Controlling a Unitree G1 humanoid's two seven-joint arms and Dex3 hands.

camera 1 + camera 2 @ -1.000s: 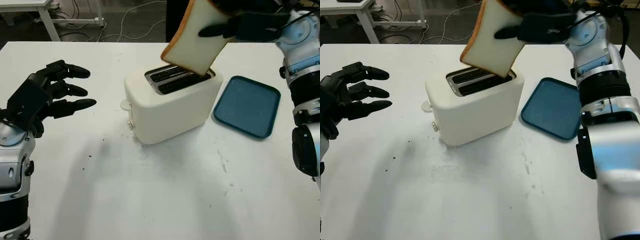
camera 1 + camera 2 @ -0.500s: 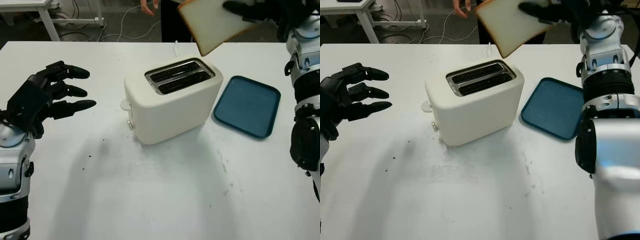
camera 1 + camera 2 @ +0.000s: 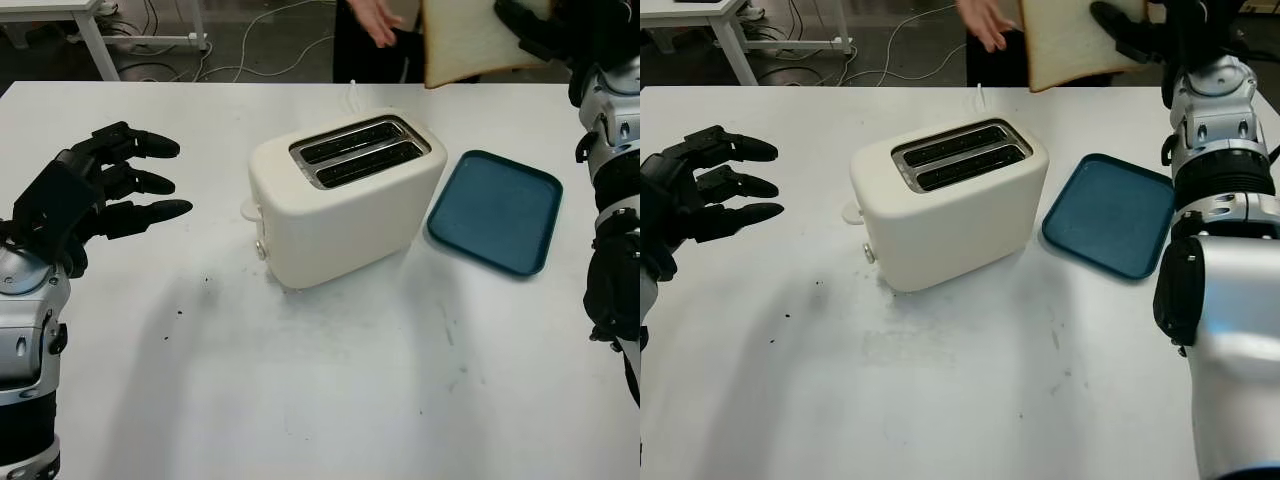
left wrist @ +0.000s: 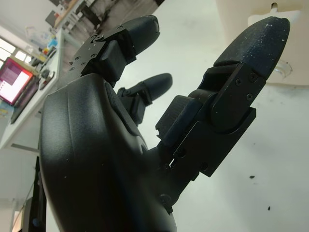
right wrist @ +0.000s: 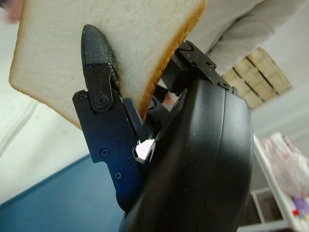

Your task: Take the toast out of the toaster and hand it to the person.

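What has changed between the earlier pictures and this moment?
The right hand has carried the toast from just above the toaster away, across the far table edge, turning it more upright. A person's hand has come in beside the slice but does not hold it yet. The left hand, open above the table, the toaster and the blue tray stayed as they were.
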